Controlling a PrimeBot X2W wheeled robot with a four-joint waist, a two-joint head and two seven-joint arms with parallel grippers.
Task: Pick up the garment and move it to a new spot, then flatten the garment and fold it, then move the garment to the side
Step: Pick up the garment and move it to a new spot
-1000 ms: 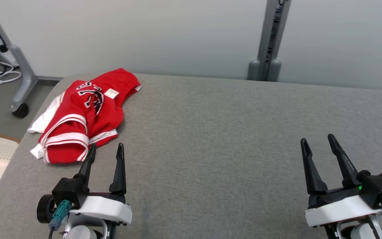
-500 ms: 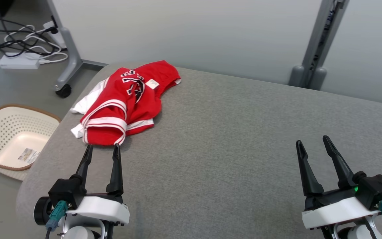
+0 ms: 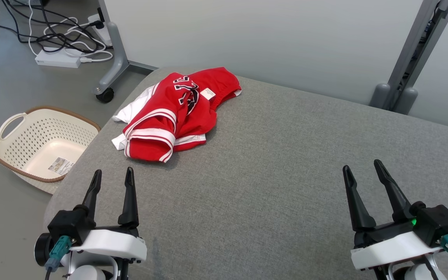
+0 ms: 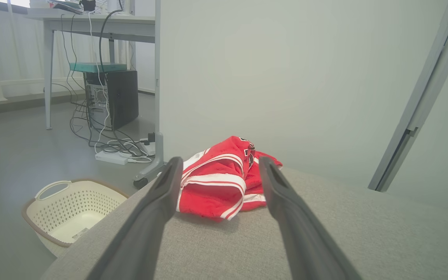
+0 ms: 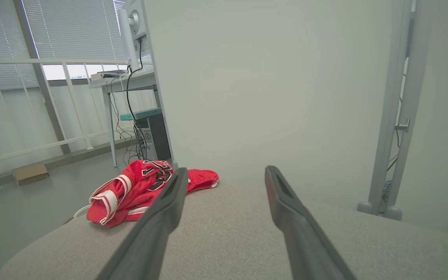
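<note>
a red garment (image 3: pixel 177 116) with white trim is seen crumpled in a heap at the far left corner of the grey padded surface (image 3: pixel 270 167). white fabric is bunched under its left edge and reaches the rim of the surface. dark lettering is printed on the upper folds; it appears to be numerals, though the creases leave it unreadable. a small white label (image 3: pixel 208 93) is seen on the red cloth near the far end.

the left gripper (image 3: pixel 114 170) is held well above the near left part of the surface, its two dark fingers spread wide with nothing between them. no contact with the garment is made; the nearest hem lies below the fingertips, a little ahead and to the right. in the left wrist view the heap is framed between the two fingers, farther along the surface. the right gripper (image 3: pixel 361 165) is held over the near right part, well apart from the garment, its fingers likewise parted wide and nothing gripped. in the right wrist view the garment is seen at the left, partly behind one finger.

on the floor left of the surface a cream perforated basket (image 3: pixel 33 136) with a brown rim is placed, a paper slip (image 3: pixel 60 165) lying in its bottom. beyond it a white power strip (image 3: pixel 56 62) and tangled cables (image 3: pixel 53 31) are spread beside a grey wheeled leg (image 3: pixel 109 74). a grey post (image 3: pixel 414 58) is set against the pale wall at the far right.
</note>
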